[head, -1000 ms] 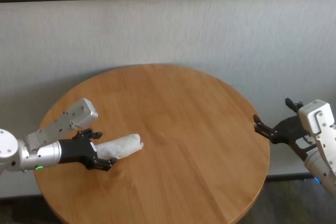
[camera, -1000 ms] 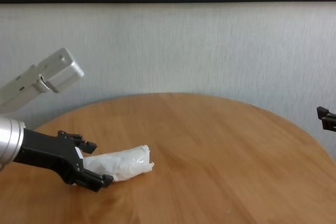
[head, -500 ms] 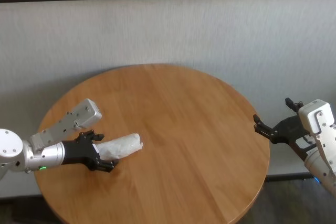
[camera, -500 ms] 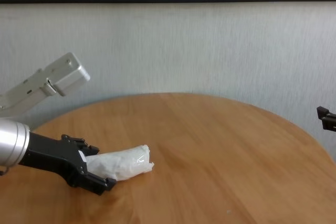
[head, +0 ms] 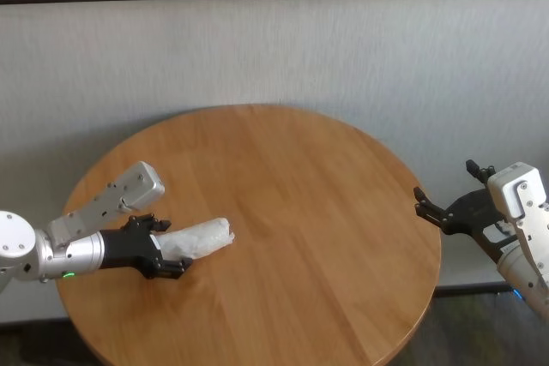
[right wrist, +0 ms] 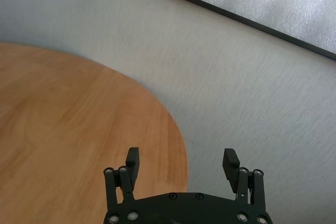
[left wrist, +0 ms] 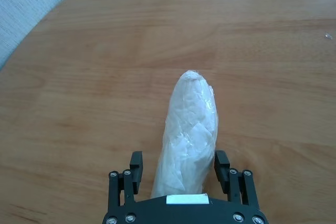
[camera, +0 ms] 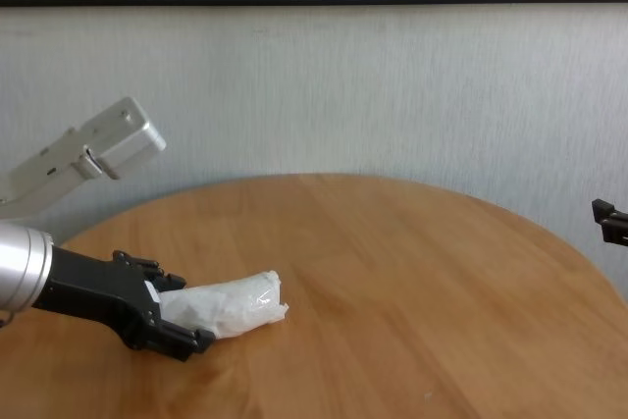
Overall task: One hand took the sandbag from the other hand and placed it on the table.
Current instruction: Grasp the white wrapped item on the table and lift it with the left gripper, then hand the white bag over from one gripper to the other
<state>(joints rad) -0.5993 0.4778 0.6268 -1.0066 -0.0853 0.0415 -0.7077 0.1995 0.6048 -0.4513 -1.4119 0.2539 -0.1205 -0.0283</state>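
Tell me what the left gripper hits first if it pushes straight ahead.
The sandbag: it already lies between the left gripper's fingers on the table, pointing along the same line.

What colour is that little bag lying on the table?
The sandbag is crinkly, translucent white; the left wrist view shows it best.

I'm counting one sandbag [head: 198, 238], one round worktop [head: 292, 212], two tools, left tool [head: 163, 250], right tool [head: 431, 210]
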